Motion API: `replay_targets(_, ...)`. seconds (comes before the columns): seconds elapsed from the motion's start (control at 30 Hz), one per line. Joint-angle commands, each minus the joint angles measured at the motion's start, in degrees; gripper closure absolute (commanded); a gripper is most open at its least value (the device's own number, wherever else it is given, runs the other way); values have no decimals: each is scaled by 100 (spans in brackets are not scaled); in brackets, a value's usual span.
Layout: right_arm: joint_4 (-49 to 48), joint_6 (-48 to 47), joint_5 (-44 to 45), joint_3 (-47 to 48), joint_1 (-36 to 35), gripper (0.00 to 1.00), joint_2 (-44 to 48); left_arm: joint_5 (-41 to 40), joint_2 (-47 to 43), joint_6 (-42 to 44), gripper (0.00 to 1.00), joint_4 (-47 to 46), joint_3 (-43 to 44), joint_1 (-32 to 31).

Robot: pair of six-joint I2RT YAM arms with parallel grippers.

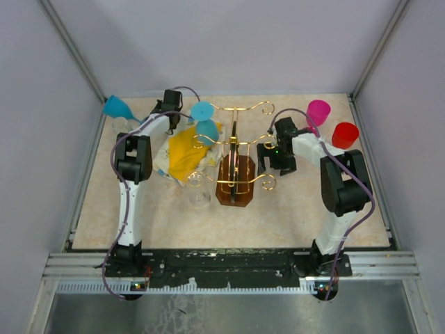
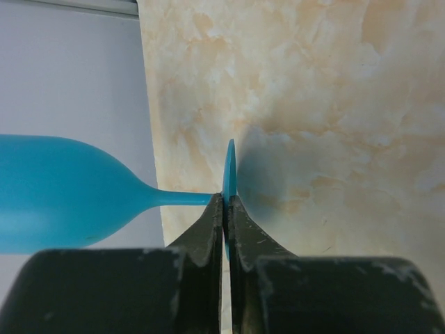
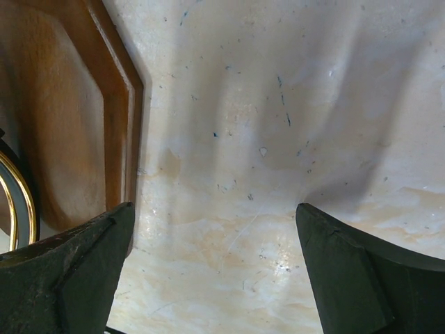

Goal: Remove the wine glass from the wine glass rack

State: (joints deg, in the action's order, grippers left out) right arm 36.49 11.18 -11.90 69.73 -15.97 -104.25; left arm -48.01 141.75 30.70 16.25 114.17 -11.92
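While the left tool (image 2: 224, 203) clamps the wine glass (image 2: 62, 191), the right tool (image 3: 212, 216) gapes beside the rack (image 3: 69, 118).

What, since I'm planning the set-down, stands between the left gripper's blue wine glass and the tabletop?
Nothing visible: the left gripper pinches the blue wine glass by its foot, and only bare tabletop shows beyond the foot.

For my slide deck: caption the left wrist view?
Left gripper clamps the blue wine glass by its foot, held sideways.
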Motion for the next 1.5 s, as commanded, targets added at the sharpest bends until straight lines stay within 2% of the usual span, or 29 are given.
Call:
replay_targets(0.0,-132,33,-124,11,-29,1,169,417,155,-240,93,249,-25,-38)
replay_targets(0.33,-136,17,-173,42,-28,1,107,674,199,-536,71,496,86,-80)
replay_targets(0.5,-141,16,-189,3,-25,1,100,756,246,-643,56,601,203,-155)
replay_targets(0.67,-136,7,-182,5,-25,1,84,998,254,-836,48,792,285,-205)
replay_targets(0.87,-116,15,-170,9,-33,1,76,1568,256,-1264,47,1197,561,-232)
replay_targets(1.17,-24,25,-41,82,-42,1,80,2860,151,-2007,44,1672,1094,-214)
replay_targets(1.47,237,144,421,169,-47,1,220,4330,-578,-2755,41,1627,1083,22)
